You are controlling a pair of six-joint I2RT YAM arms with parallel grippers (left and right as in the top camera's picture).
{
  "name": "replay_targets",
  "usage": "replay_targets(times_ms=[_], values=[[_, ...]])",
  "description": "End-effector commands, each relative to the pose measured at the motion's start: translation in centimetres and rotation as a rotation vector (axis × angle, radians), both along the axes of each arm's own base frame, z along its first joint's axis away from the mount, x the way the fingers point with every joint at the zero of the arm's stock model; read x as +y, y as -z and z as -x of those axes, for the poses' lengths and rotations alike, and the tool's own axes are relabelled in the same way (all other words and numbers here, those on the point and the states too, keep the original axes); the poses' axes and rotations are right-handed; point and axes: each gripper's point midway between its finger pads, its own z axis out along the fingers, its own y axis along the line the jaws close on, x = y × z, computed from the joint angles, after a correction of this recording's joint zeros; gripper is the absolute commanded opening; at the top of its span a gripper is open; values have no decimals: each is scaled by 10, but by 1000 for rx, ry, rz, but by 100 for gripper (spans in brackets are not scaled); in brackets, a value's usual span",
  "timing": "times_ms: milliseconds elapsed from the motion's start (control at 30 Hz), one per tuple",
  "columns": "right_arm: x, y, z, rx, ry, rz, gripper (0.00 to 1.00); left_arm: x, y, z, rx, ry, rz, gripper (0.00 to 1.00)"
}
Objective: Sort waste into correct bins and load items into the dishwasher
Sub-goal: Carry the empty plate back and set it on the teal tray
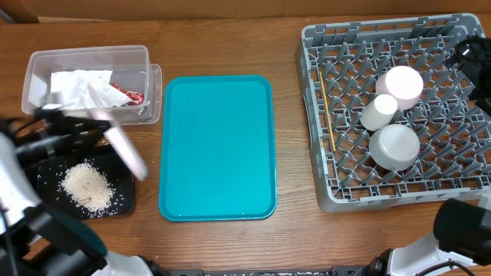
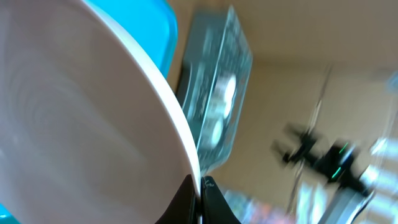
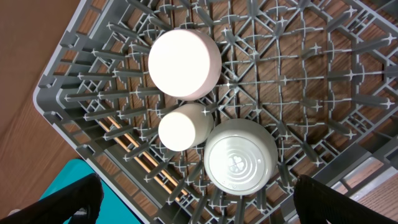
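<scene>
**Left gripper clamped on the large plate's rim, right gripper spread wide above the rack**

The left gripper (image 2: pixel 200 188) has its two black fingers pressed together on the rim of the large pale pink-white round plate (image 2: pixel 81 124). It holds the plate steeply tilted, off the table. From overhead the plate is a blurred pale streak over the far right corner of the flat black rectangular tray (image 1: pixel 126 201), which lies at the table's left front. A heap of pale rice-like crumbs (image 1: pixel 86 186) sits on that tray, with loose grains around it.

Behind the black tray stands the clear rectangular plastic tub (image 1: pixel 34 73), holding the crumpled white paper napkin (image 1: pixel 77 86) and the small red packet wrapper (image 1: pixel 129 95). The teal rectangular serving tray (image 1: pixel 217 147) lies in the middle of the table.

The right gripper (image 3: pixel 198 183) hangs above the large square grey plastic dish rack (image 1: pixel 322 46) with its fingers far apart, holding nothing. In the rack sit the small pale pink-white round bowl (image 3: pixel 185 62), the white cup (image 3: pixel 182 127) just beside it, and the round white bowl (image 3: pixel 239 163), turned base-up and touching the cup. The thin wooden chopsticks (image 1: pixel 328 115) lie along the rack's left side.
</scene>
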Motion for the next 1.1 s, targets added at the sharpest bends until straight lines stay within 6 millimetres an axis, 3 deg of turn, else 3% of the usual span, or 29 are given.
replay_targets(times_ms=[0,133,200,300,333,433,533,667,833,933,1000,1067], values=[[-2,-3,0,-13,9,-2,100,-60,-3,5,-44,232,-77,4],[-2,-3,0,-13,9,-2,100,-123,5,-4,-119,434,-135,4],[-2,-3,0,-13,9,-2,100,-150,20,-12,-89,487,-221,4],[-2,-3,0,-13,9,-2,100,-164,58,-24,55,442,-509,4],[-2,-3,0,-13,9,-3,100,-163,79,-32,122,350,-749,4],[-2,-3,0,-13,9,-2,100,-182,89,-44,67,287,-989,4],[-2,-3,0,-13,9,-2,100,-210,94,-45,-20,315,-1096,4],[-2,-3,0,-13,9,-2,100,-240,110,-31,-7,339,-1134,4],[-2,-3,0,-13,9,-2,100,-261,156,-20,87,408,-1154,6],[-2,-3,0,-13,9,-2,100,-273,181,-7,164,503,-1093,16],[-2,-3,0,-13,9,-2,100,-276,185,-4,164,566,-1053,22],[-2,-3,0,-13,9,-2,100,-279,165,-10,121,589,-998,26]])
